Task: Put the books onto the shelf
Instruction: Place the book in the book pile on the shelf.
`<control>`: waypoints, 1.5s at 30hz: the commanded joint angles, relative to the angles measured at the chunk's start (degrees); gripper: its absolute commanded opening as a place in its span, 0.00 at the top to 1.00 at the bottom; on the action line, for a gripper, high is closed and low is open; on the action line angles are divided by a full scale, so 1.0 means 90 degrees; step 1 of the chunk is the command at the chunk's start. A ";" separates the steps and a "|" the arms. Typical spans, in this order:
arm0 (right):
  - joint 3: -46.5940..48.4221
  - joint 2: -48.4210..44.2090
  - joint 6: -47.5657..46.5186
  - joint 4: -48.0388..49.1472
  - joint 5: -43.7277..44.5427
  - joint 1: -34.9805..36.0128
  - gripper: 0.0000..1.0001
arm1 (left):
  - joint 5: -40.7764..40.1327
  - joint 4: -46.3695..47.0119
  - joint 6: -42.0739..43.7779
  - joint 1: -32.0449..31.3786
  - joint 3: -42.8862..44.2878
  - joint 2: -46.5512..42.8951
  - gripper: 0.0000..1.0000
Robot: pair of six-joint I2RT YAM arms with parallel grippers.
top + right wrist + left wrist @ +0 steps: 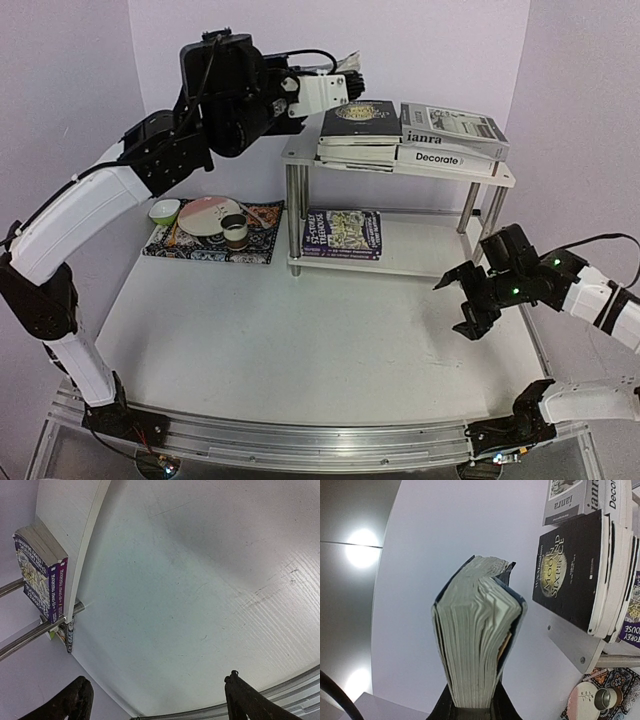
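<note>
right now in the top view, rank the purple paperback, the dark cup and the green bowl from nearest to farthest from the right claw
1. purple paperback, lower shelf board, left of the right claw
2. dark cup, on the placemat, further left
3. green bowl, placemat's far left end

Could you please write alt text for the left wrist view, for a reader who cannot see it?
The left gripper clamps a thick dark-covered book, its page edges facing the camera, against a pale wall. To the right, a black book lies atop others on the shelf's upper board.
</note>
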 commanded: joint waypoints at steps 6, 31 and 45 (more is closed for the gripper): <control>-0.0233 -0.0688 0.0328 -0.0509 0.0307 -0.0031 0.09 | 0.0405 0.0995 0.0340 0.0059 0.1327 0.0879 1.00; -0.0021 -0.0824 0.0321 -0.1068 0.0035 -0.0030 0.09 | -0.0825 0.1155 -0.0579 -0.0255 0.2646 0.2486 0.50; -0.0086 -0.0856 0.0377 -0.1068 0.0074 -0.0031 0.09 | 0.0045 0.1127 -0.1707 -0.0327 0.1457 0.1818 0.88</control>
